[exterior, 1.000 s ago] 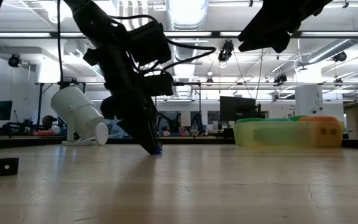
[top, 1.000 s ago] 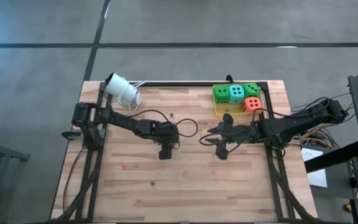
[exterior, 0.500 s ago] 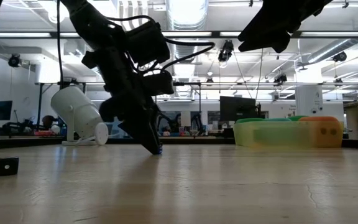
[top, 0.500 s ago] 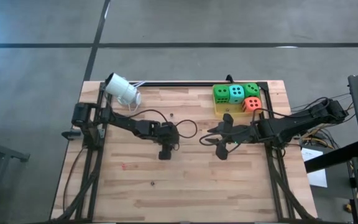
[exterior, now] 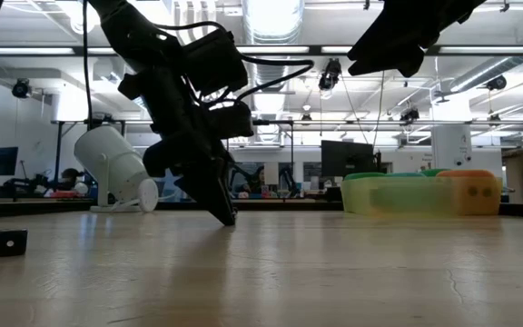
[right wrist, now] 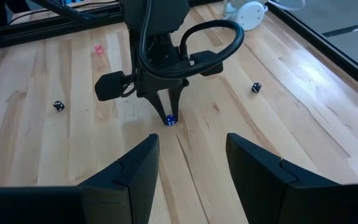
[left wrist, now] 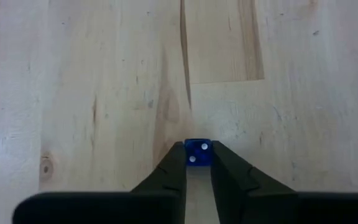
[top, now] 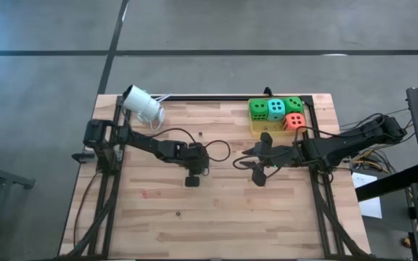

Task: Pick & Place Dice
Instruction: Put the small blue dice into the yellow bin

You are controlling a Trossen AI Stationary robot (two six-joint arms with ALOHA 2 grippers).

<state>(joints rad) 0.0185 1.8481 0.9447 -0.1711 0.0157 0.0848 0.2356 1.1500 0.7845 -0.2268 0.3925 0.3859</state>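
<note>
On the wooden table (top: 216, 217), the yellow tray (top: 256, 129) at the far right corner holds four large foam dice (top: 276, 109), well apart from the left gripper (left wrist: 197, 163) near the table's middle. That gripper has its fingertips pinched on a tiny blue die (left wrist: 196, 153) resting on the wood, squarely between them. The right gripper (right wrist: 190, 165) hangs half open and empty just beside it, nearer the tray.
</note>
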